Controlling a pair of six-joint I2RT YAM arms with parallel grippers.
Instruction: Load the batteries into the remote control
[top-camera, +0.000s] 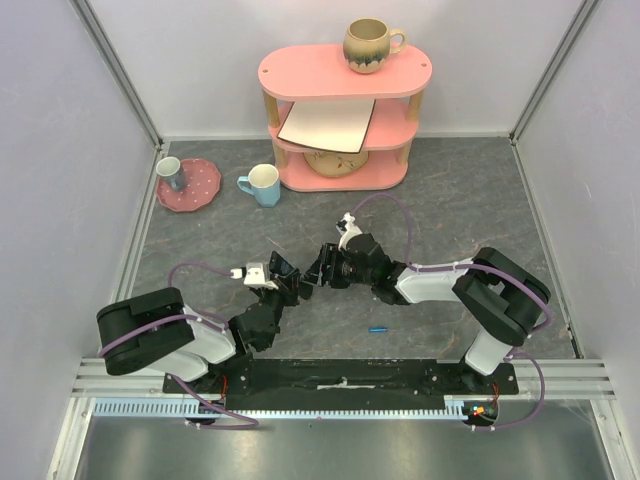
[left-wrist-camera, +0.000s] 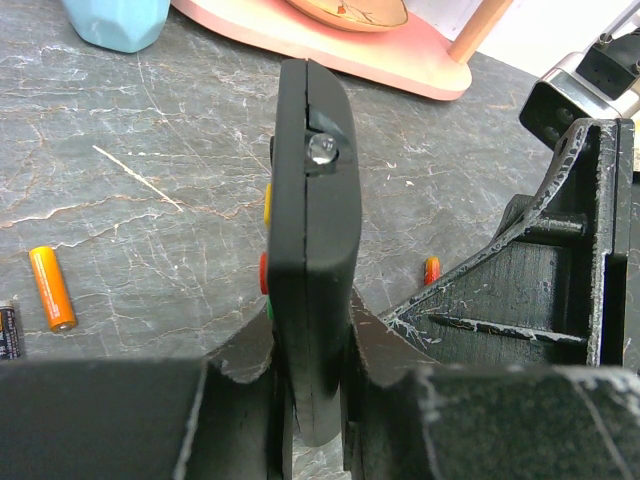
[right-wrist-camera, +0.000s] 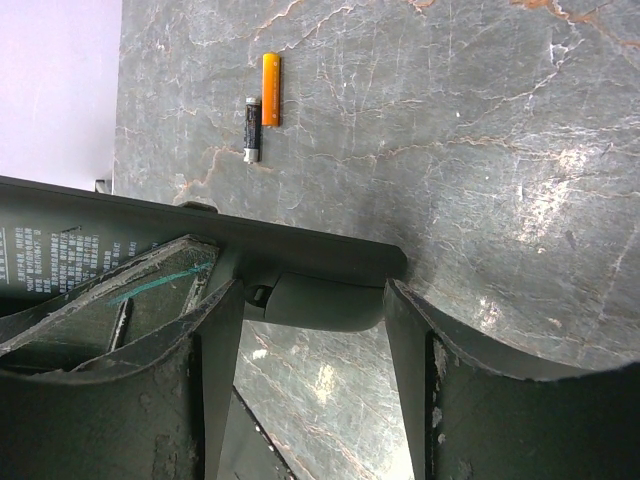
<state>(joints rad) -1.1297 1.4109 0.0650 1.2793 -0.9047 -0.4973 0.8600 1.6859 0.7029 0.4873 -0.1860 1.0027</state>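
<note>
My left gripper (left-wrist-camera: 315, 400) is shut on the black remote control (left-wrist-camera: 310, 200), holding it edge-on above the table with its coloured buttons facing left. The right gripper (right-wrist-camera: 310, 292) is open, its fingertips straddling the rounded end of the remote control (right-wrist-camera: 320, 300), close on both sides. In the top view both grippers (top-camera: 283, 283) (top-camera: 325, 268) meet at mid-table. An orange battery (right-wrist-camera: 271, 88) and a dark battery (right-wrist-camera: 254, 128) lie side by side on the table; the orange battery (left-wrist-camera: 52, 288) also shows in the left wrist view. A blue battery (top-camera: 378, 328) lies nearer the right arm's base.
A pink shelf (top-camera: 345, 110) stands at the back, with a mug (top-camera: 370, 45) on top and a board and bowl inside. A light blue mug (top-camera: 262, 185) and a pink plate (top-camera: 200, 190) holding a cup sit back left. Walls close both sides.
</note>
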